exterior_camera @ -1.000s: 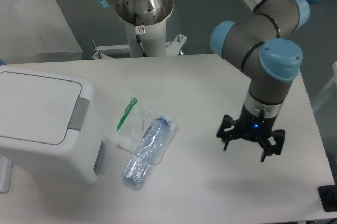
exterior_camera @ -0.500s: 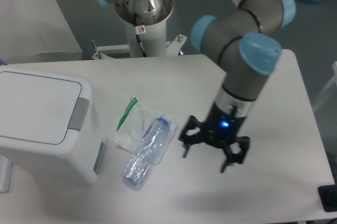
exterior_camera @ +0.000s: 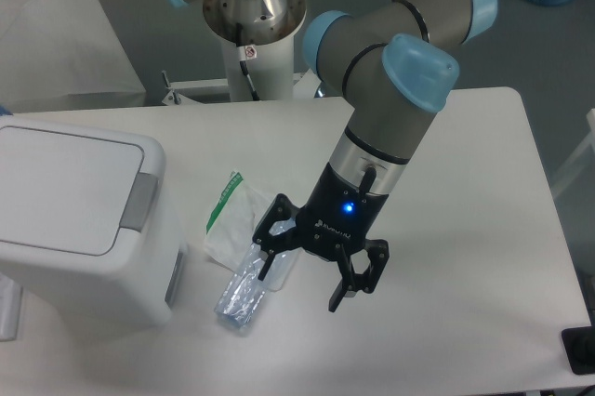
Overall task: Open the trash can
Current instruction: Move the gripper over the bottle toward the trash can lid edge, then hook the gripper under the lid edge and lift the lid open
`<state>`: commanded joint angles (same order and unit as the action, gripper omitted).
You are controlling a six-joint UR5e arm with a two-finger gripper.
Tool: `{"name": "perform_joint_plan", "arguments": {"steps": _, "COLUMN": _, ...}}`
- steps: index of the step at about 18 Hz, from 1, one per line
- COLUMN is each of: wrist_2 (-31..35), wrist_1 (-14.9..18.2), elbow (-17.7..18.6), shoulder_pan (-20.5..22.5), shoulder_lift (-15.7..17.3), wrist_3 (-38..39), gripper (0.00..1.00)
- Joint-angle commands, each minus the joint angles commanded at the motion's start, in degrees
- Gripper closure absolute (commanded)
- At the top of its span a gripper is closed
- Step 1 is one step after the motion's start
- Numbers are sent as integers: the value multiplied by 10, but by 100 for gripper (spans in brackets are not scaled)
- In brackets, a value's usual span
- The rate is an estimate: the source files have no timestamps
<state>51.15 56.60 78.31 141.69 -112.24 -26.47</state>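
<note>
The trash can (exterior_camera: 79, 219) is a boxy white bin at the left of the table, its flat lid down and its grey push button (exterior_camera: 138, 201) on the right edge of the top. My gripper (exterior_camera: 307, 275) hangs open above the table to the right of the can, with nothing between its fingers. Its left finger (exterior_camera: 268, 257) is over the clear bottle. A stretch of table separates the gripper from the can.
A clear plastic bottle (exterior_camera: 244, 286) lies on a white packet with a green edge (exterior_camera: 230, 215) between the can and the gripper. The arm's base column (exterior_camera: 253, 38) stands behind the table. A dark object (exterior_camera: 578, 349) sits at the table's lower right corner.
The arm has swung left across the table, carrying the open gripper from the right side to just over the bottle. The can and bottle have not moved.
</note>
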Motion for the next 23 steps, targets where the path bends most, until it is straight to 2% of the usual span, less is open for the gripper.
{"name": "perform_joint_plan", "arguments": {"steps": 4, "wrist_2": -3, "wrist_1": 4, "elbow": 17, "shoulder_pan": -5, "shoulder_lift": 28, "wrist_3": 41, "gripper": 0}}
{"name": "perform_joint_plan", "arguments": {"steps": 11, "wrist_2": 4, "wrist_1": 1, "elbow": 94, "shoulder_pan": -26, "shoulder_lift": 101, "wrist_3": 57, "gripper": 0}}
{"name": "perform_joint_plan", "arguments": {"steps": 15, "wrist_2": 15, "wrist_1": 4, "elbow": 97, "shoulder_pan": -55, "shoulder_lift": 105, "wrist_3": 63, "gripper": 0}}
{"name": "perform_joint_plan", "arguments": {"steps": 19, "wrist_2": 58, "wrist_1": 3, "elbow": 98, "shoulder_pan": -84, "shoulder_lift": 98, "wrist_3": 77, "gripper": 0}}
{"name": "perform_joint_plan", "arguments": {"steps": 23, "wrist_2": 62, "wrist_1": -1, "elbow": 103, "shoulder_pan": -87, "shoulder_lift": 99, "wrist_3": 75, "gripper": 0}}
